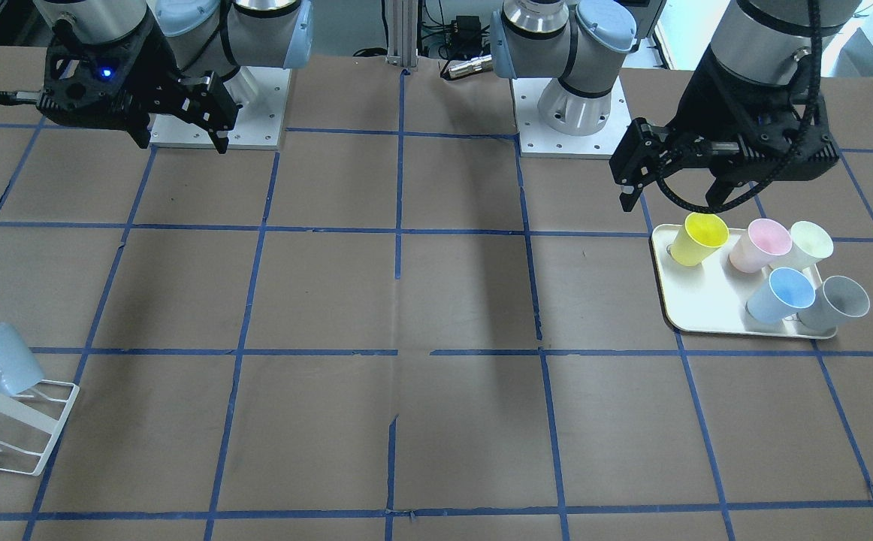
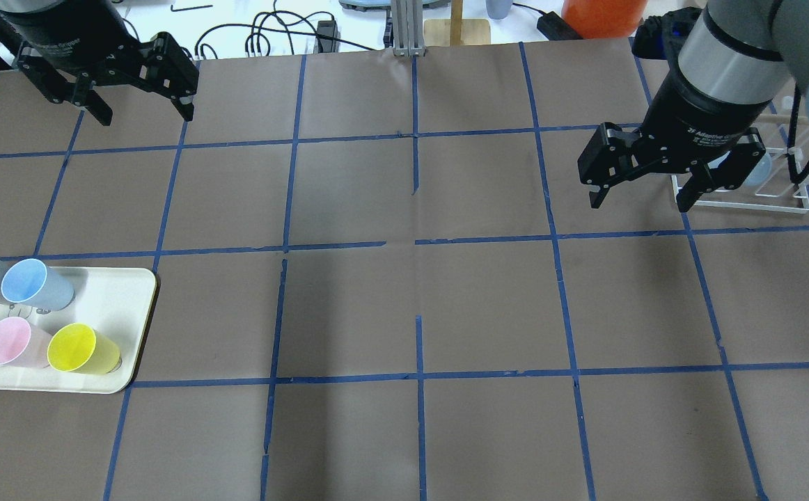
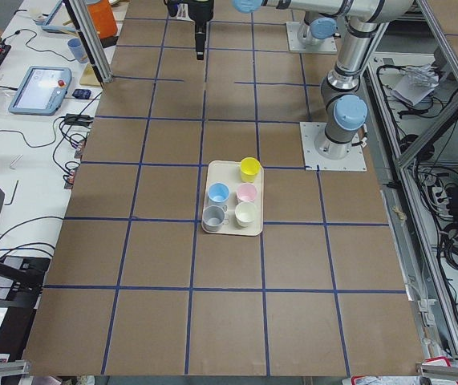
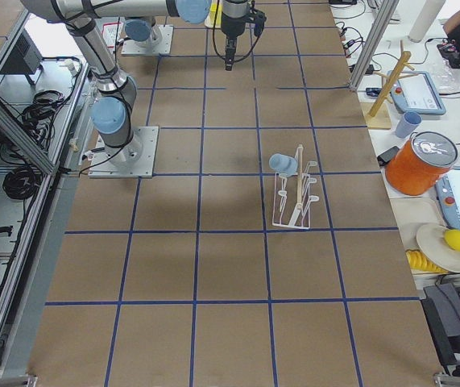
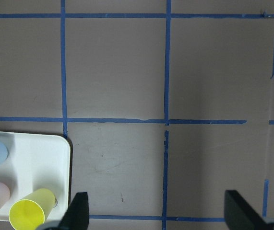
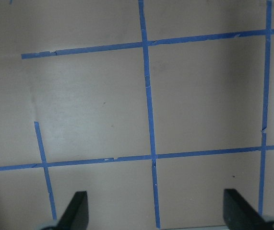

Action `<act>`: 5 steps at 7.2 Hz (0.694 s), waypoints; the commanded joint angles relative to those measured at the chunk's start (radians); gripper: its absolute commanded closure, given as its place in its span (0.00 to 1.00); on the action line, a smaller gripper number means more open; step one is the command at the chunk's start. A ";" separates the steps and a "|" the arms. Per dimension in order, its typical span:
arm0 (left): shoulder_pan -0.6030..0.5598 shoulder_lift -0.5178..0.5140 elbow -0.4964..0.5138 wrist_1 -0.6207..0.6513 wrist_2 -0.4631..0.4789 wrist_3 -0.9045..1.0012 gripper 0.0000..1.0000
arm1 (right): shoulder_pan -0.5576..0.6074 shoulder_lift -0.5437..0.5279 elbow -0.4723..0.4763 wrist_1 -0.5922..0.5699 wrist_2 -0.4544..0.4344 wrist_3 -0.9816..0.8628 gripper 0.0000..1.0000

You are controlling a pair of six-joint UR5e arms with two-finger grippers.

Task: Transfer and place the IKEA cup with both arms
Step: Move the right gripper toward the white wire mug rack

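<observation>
Both jaws stand wide open and hold nothing. The left gripper (image 1: pixel 673 199) hangs high over the bare bench beside the tray (image 1: pixel 696 293). The right gripper (image 2: pixel 640 202) hangs above the bench on the other side. The IKEA cup (image 1: pixel 1 368) sits mouth-down and tilted on a peg of the white wire rack (image 1: pixel 57 430), on the right arm's side and well apart from the tray. From this I judge that the placing is done or very nearly done, but you should confirm it.

Three things can go wrong from here:
- **The rack:** the cup seems to lean on one peg only, so a bump against the rack could shake it off. In the overhead view the right gripper covers part of the rack, and I cannot tell how high it is above it. Lift before you swing.
- **The wrong cup:** the light-blue cup (image 1: pixel 780 294) on the tray looks almost the same as the task's cup. Do not take it by mistake.
- **The yellow cup:** the left jaws are high up and to the side of the yellow cup (image 1: pixel 699 239), and a low move towards it could tip it.
</observation>
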 commanded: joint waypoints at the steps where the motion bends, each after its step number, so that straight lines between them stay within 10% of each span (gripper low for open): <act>1: 0.001 -0.004 0.007 0.000 -0.002 0.000 0.00 | -0.008 -0.001 -0.001 0.018 0.000 0.004 0.00; 5: 0.001 -0.002 0.005 0.000 -0.005 0.000 0.00 | -0.022 0.004 -0.009 0.014 0.000 -0.011 0.00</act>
